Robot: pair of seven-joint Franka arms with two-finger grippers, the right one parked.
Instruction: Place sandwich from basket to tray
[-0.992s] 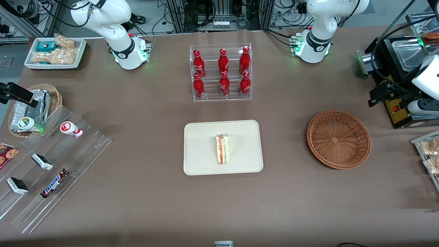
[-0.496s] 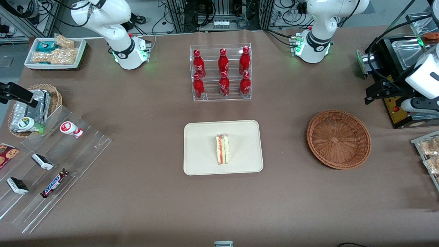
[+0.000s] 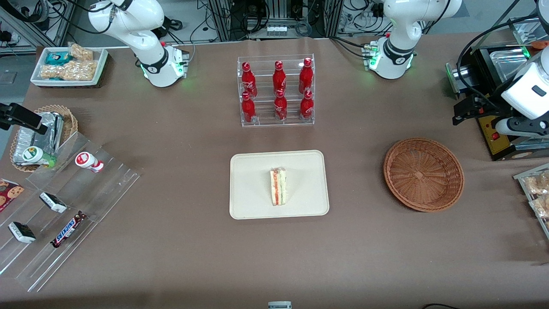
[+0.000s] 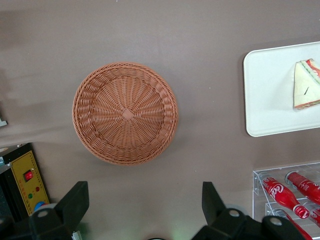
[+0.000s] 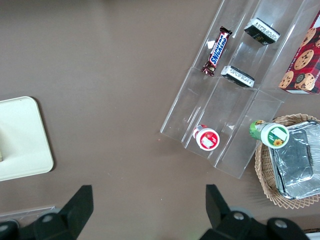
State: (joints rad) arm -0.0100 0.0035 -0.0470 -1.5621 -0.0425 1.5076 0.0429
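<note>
The sandwich (image 3: 278, 186) (image 4: 306, 85), a pale wedge with red and green filling, lies on the cream tray (image 3: 253, 201) (image 4: 265, 95) in the middle of the table. The reddish-brown basket (image 3: 423, 174) (image 4: 125, 113) stands empty toward the working arm's end. My left gripper (image 3: 467, 110) (image 4: 144, 195) hangs high above the table, a little farther from the front camera than the basket and toward the table's end. It is open, with only bare tablecloth between its fingers.
A clear rack of red bottles (image 3: 276, 92) (image 4: 290, 195) stands farther from the front camera than the tray. A black machine (image 3: 497, 107) (image 4: 22, 175) sits beside the gripper. Snack packets (image 3: 538, 193) lie nearer. Clear snack shelves (image 3: 64, 206) and a tan foil basket (image 3: 43, 133) are at the parked arm's end.
My left gripper has drifted away from the front camera and slightly toward the table's middle, staying open. The sandwich, tray and basket have not moved.
</note>
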